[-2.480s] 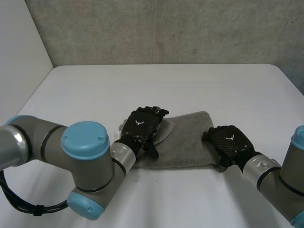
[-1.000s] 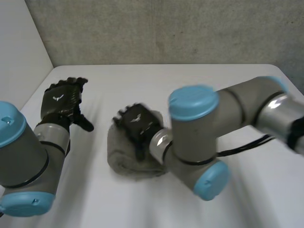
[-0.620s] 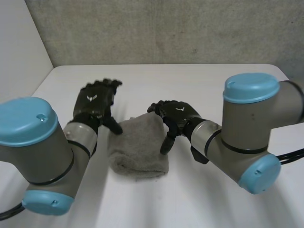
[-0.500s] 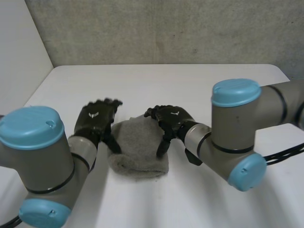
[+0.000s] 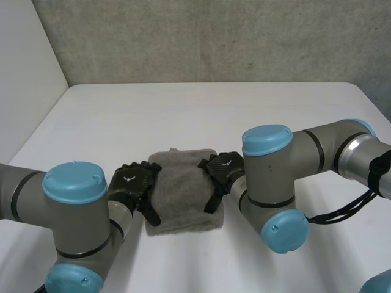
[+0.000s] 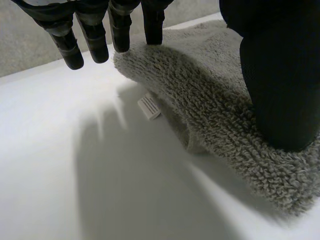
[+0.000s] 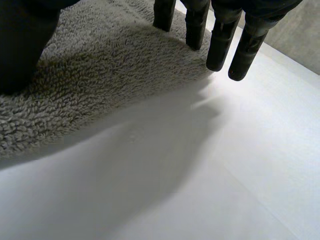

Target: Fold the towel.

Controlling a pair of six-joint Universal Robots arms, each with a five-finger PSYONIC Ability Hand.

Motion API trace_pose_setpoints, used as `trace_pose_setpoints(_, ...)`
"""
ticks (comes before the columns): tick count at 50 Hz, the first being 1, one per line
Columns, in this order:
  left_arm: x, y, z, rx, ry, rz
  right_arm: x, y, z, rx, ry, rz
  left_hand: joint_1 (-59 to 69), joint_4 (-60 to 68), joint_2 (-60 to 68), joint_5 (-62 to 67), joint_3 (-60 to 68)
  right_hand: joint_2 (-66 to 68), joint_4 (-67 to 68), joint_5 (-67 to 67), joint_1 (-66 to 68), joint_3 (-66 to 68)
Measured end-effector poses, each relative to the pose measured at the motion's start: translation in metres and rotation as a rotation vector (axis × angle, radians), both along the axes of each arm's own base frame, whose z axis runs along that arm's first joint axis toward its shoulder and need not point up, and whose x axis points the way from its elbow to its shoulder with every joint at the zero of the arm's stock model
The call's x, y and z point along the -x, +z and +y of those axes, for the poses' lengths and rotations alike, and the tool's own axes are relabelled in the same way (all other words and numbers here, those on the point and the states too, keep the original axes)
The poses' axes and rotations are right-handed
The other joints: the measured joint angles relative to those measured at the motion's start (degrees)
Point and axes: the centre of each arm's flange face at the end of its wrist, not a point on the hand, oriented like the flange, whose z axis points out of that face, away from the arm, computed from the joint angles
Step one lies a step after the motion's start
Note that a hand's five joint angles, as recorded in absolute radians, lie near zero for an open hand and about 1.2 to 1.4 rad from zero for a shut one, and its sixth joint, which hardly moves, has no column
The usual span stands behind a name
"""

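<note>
Near the middle of the white table (image 5: pixel 214 116), the folded grey terry towel (image 5: pixel 183 198) lies between left hand (image 5: pixel 135 186) and right hand (image 5: pixel 219 173), fingers straight, thumbs resting on top, grasping nothing, probably squaring its edges.

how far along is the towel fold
Done: the towel lies in a compact folded rectangle on the table. In hand: the left hand and right hand rest open on its opposite side edges, thumbs on top. Left: perhaps a final fold or squaring, then lifting off.
</note>
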Motion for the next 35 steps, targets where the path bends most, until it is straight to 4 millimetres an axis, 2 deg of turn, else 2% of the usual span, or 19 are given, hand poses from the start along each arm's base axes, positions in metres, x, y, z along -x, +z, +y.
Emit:
trace_pose_setpoints(7,0.004,0.012,-0.006,0.040,-0.005,0.019,-0.001,0.019,-0.001,0.017,0.001,-0.053,0.00,0.00,0.00,0.00,0.00,0.00,0.00,-0.03,0.00,0.00)
trace_pose_setpoints(10,0.007,0.025,-0.009,0.077,-0.009,0.034,-0.002,0.038,-0.001,0.033,0.005,-0.106,0.00,0.00,0.00,0.00,0.00,0.00,0.00,-0.04,0.00,0.00)
trace_pose_setpoints(16,0.011,0.076,-0.020,0.204,-0.004,0.105,0.008,0.096,-0.006,0.122,-0.016,-0.211,-0.12,0.00,-0.06,0.00,-0.04,0.00,0.00,-0.04,0.00,0.00)
trace_pose_setpoints(18,0.010,0.100,-0.022,0.255,0.003,0.135,0.019,0.123,-0.010,0.176,-0.042,-0.247,-0.25,-0.19,-0.19,-0.03,-0.26,0.00,0.00,-0.04,0.00,0.00)
trace_pose_setpoints(21,0.005,0.127,-0.024,0.302,0.017,0.162,0.034,0.151,-0.015,0.236,-0.083,-0.277,-0.26,-0.25,-0.23,-0.06,-0.28,0.00,0.00,-0.04,0.00,0.00)
trace_pose_setpoints(23,-0.004,0.153,-0.024,0.338,0.041,0.181,0.053,0.175,-0.019,0.289,-0.131,-0.297,-0.39,-0.26,-0.31,-0.08,-0.30,0.00,0.00,-0.04,0.00,0.00)
trace_pose_setpoints(26,-0.018,0.179,-0.022,0.364,0.075,0.192,0.077,0.196,-0.022,0.340,-0.193,-0.308,-0.44,-0.27,-0.32,-0.11,-0.33,0.00,0.00,-0.04,0.00,0.00)
trace_pose_setpoints(30,-0.033,0.197,-0.019,0.367,0.109,0.192,0.102,0.208,-0.025,0.374,-0.259,-0.305,-0.53,-0.48,-0.47,-0.11,-0.56,0.00,0.00,-0.04,0.00,0.00)
trace_pose_setpoints(35,-0.043,0.198,-0.015,0.341,0.126,0.185,0.124,0.207,-0.025,0.374,-0.311,-0.293,-0.79,-0.62,-0.60,-0.11,-0.63,0.00,0.00,-0.04,0.00,0.00)
